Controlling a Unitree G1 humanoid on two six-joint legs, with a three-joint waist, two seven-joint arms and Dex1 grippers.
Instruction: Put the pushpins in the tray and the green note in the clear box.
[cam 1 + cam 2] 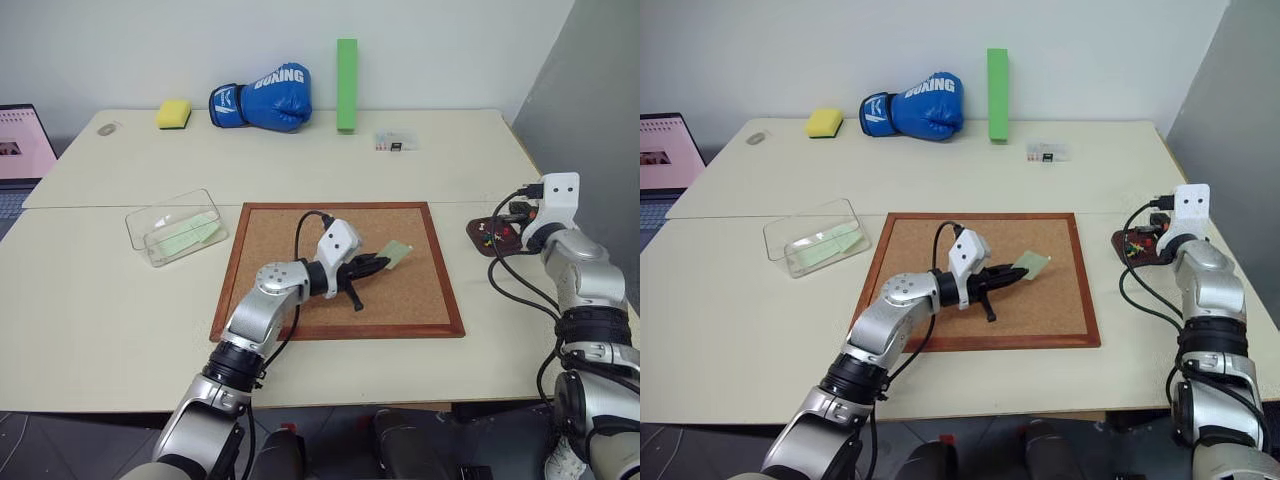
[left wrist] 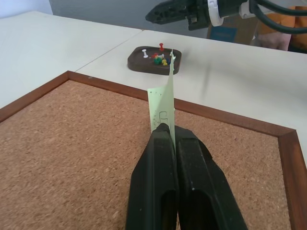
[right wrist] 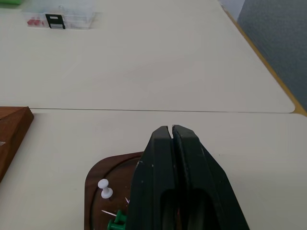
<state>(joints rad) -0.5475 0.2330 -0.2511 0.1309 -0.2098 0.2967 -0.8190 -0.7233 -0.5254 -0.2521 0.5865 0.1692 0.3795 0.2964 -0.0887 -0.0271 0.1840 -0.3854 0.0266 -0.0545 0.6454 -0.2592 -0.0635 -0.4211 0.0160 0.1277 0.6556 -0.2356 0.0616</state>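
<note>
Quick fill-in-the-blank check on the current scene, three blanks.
1. The left gripper is shut on the green ____.
2. The right gripper hangs shut over the ____.
3. The clear box sits beside the ____ board.

Missing words: note; tray; cork

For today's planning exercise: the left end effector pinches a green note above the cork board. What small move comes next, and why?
Probably carry the green note leftward toward the clear box. The left end effector is shut on it over the cork board, and the box stands to that board's left.
</note>
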